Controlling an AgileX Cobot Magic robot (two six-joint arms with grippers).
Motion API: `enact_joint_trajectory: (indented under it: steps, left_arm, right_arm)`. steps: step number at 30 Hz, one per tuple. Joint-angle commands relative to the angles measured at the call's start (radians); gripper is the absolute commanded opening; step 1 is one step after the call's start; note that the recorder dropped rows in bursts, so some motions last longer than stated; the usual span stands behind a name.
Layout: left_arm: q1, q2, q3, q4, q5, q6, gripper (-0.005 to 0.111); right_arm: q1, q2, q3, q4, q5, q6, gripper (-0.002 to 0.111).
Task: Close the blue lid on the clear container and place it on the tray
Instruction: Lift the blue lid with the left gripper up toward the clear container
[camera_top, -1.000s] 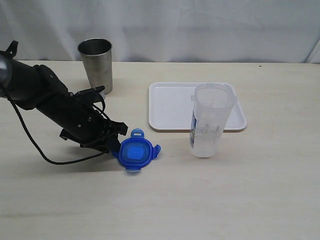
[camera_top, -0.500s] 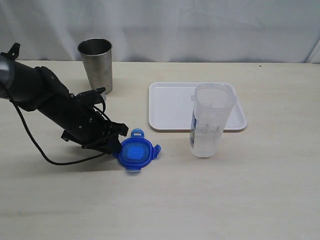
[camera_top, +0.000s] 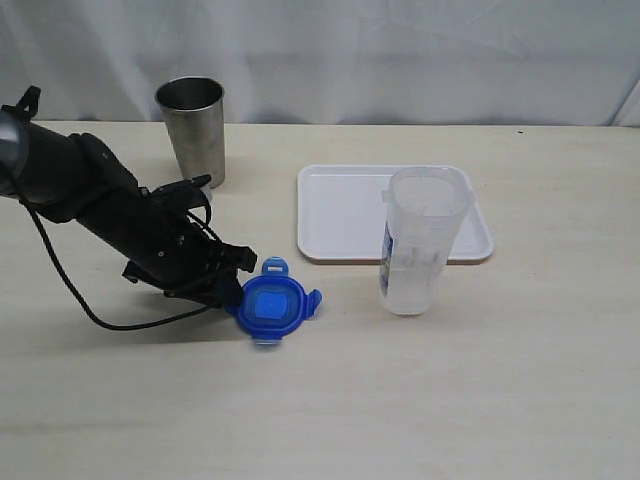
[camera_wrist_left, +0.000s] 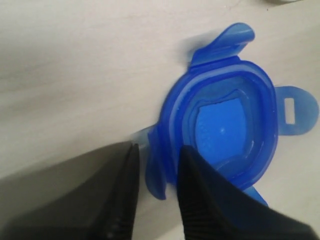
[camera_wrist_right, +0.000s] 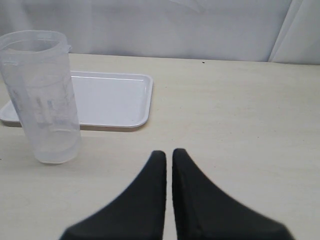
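Note:
The blue lid (camera_top: 270, 305) lies inner side up on the table, left of the clear container (camera_top: 420, 240). My left gripper (camera_top: 232, 290) reaches down to its left edge. In the left wrist view the jaws of the left gripper (camera_wrist_left: 158, 147) are part open around the rim and one flap of the lid (camera_wrist_left: 225, 130), one finger inside the rim and one outside. The container stands upright and uncovered, just in front of the white tray (camera_top: 340, 205). The right gripper (camera_wrist_right: 166, 151) is shut and empty, well above the table, with the container (camera_wrist_right: 42, 95) and tray (camera_wrist_right: 115, 97) ahead of it.
A grey steel tumbler (camera_top: 193, 130) stands at the back left, behind my left arm. A black cable (camera_top: 90, 310) loops from that arm down onto the table. A white curtain closes off the back edge.
The left arm has edged very slightly down. Nothing else has moved.

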Motion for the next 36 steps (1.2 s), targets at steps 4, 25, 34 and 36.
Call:
enact_joint_trajectory:
  steps: [4, 25, 34, 36]
  left_arm:
    - [-0.002, 0.018, 0.002, 0.017, 0.0, 0.006, 0.013]
    - [-0.002, -0.175, 0.002, 0.052, 0.0, 0.056, 0.0]
    - [-0.002, -0.305, 0.002, 0.072, -0.017, 0.066, 0.0]
    - [-0.002, -0.317, 0.002, 0.065, -0.021, 0.088, 0.0]
  right_arm:
    - [-0.002, -0.006, 0.003, -0.007, -0.002, 0.0, 0.005]
    - [-0.002, -0.006, 0.003, -0.007, -0.002, 0.0, 0.005]
    - [-0.002, -0.006, 0.003, -0.007, -0.002, 0.0, 0.005]
    - [-0.002, -0.006, 0.003, -0.007, -0.002, 0.0, 0.005]
